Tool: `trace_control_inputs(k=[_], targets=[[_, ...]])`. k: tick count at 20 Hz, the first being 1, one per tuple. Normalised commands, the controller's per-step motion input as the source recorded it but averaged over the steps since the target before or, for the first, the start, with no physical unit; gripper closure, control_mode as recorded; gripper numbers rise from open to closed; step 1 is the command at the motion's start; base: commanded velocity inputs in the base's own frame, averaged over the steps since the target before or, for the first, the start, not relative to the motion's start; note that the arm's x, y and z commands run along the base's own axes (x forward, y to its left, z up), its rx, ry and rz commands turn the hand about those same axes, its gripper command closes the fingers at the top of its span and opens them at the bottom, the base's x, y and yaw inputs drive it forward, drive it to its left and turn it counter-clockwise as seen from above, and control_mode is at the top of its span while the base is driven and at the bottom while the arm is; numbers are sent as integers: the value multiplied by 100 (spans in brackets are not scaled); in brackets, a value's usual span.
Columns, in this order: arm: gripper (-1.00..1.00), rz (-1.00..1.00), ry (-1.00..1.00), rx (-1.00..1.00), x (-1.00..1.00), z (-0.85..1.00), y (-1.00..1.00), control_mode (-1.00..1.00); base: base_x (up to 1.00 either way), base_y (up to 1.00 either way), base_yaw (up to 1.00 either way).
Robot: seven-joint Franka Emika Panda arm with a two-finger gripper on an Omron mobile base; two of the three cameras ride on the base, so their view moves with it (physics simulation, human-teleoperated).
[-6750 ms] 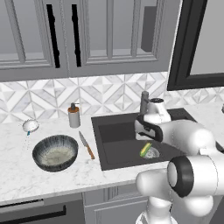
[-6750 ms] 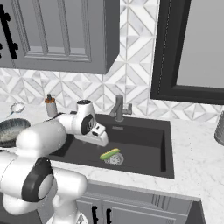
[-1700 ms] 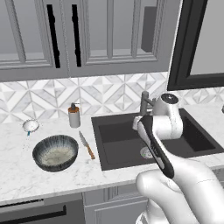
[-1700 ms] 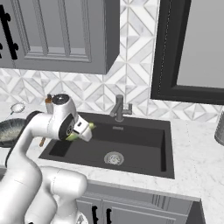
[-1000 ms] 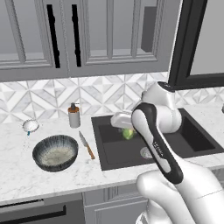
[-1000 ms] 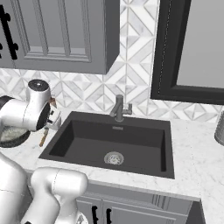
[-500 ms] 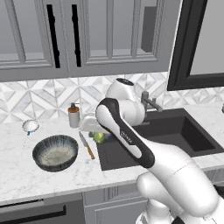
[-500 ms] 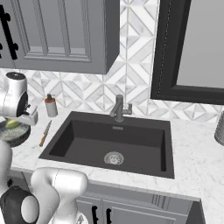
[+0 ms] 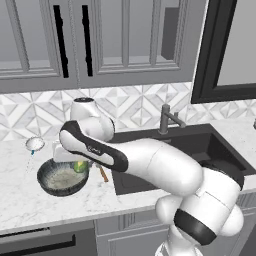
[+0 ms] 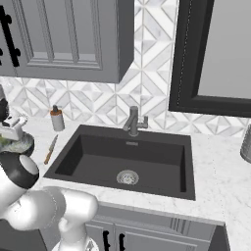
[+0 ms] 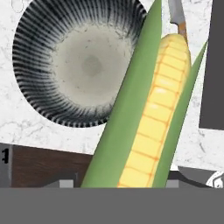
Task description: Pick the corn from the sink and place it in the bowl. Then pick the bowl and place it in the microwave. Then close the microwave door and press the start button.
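Glossy streaked bowl (image 11: 81,65), veined marble counter (image 11: 26,127)

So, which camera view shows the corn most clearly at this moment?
The hand view: the corn lies close and large there, yellow kernels between green husk, beside the bowl. In the left base view it is a small green-yellow spot at the bowl's rim; in the right base view it is hard to make out.

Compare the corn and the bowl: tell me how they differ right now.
The corn is long, green-husked with yellow kernels; the bowl is round, dark-streaked with a pale inside. The corn is held up in the claw; the bowl rests on the counter. Both are left of the sink.
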Motion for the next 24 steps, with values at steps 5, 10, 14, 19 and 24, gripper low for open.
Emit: trace_control_inputs(k=[5,10,14,19,24], targets=[[100,-1,0,-15,57,-54,30,-100,0,0,0],[100,-1,0,-8,52,-52,15,-100,0,0,0],[100,0,0,-5,24,-38,34,-100,0,0,0],[100,0,0,0,5,-39,12,-100,0,0,0],[100,0,0,0,4,-36,1,-100,0,0,0]])
